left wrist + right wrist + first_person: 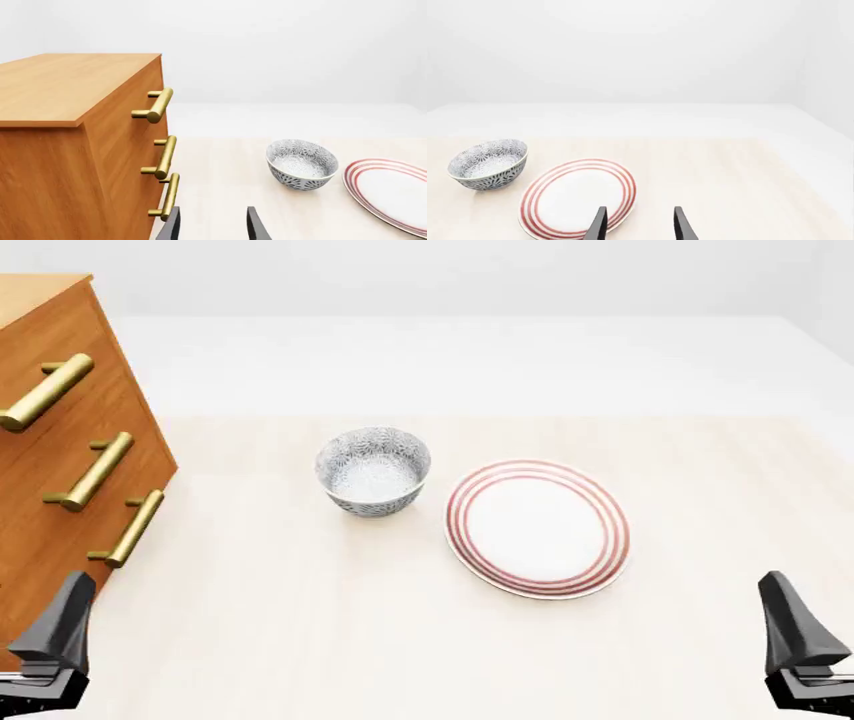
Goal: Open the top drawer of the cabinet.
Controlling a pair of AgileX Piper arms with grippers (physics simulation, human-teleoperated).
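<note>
The desk [400, 660] carries the cabinet [54, 500] at its left edge, a boxy wooden chest standing well apart from the plate [537, 528] at the middle and the bowl [374, 472] just beside that plate. All three drawers look shut flush with the cabinet front, so the task seems not yet begun. The top drawer [127, 107] is the uppermost; its brass bar handle [157, 105] stands off the front on two short posts. The wood and brass look rigid, so the drawer should slide straight out under a steady pull, and the round bar may be slippery; the likely best hold is across the bar's middle, fingers closing around it. The left end effector [212, 225] sits low near the cabinet's lowest handle [168, 197], fingers spread and empty. The right end effector [639, 225], also spread and empty, hangs near the plate.
</note>
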